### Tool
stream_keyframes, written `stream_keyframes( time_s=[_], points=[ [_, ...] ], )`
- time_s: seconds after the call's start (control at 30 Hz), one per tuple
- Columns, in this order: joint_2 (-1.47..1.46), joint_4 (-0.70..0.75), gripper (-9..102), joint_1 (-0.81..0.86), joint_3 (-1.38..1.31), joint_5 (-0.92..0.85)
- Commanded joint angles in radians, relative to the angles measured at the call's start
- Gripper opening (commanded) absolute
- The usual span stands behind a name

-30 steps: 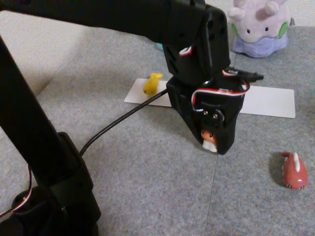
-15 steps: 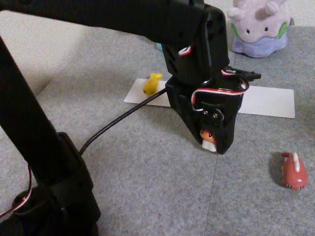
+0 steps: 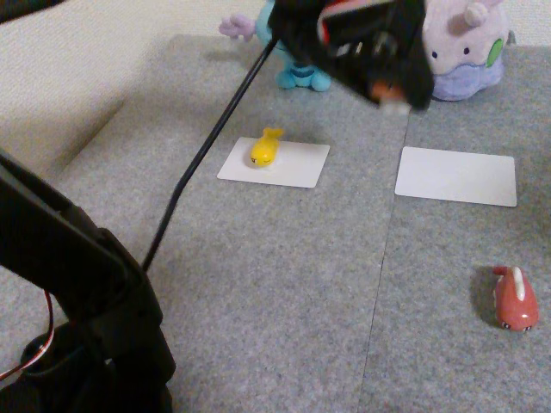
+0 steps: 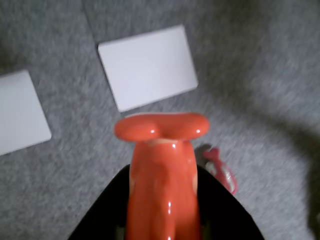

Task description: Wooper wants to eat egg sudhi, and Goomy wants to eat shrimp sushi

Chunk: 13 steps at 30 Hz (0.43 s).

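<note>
While the arm hangs high at the top of the fixed view, its hand [image 3: 394, 93] is closed on the shrimp sushi [image 4: 162, 175], and the small orange and white end of the figure shows at the tip, blurred. In the wrist view the glossy orange body fills the lower middle, with the forked tail pointing up and the black fingers [image 4: 220, 210] pressing on both sides.

Below it, on the grey surface [image 3: 284, 284], lie two white cards. The egg sudhi [image 3: 265, 146] sits on the left card [image 3: 288, 165], a little left of its middle. The right card [image 3: 456, 175] has nothing on it.

Goomy [image 3: 469, 47] stands at the far edge, just behind the right card, partly covered by the hand in the fixed view. Wooper [image 3: 297, 76] is behind the left card, mostly hidden by the arm; I see its blue feet and one purple gill.

A dark red figure [image 3: 514, 299] with a white stripe lies on the surface at the right, well apart from the cards.
</note>
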Motion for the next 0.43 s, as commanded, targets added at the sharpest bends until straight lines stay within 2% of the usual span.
stream_keyframes(
  time_s=[0.0,0.2,0.4],
  points=[
    [-0.133,0.005,3,0.009,-0.207,-0.015],
    [-0.430,0.034,3,0.003,-0.463,-0.084],
    [-0.632,0.034,3,-0.015,-0.584,-0.087]
  ],
)
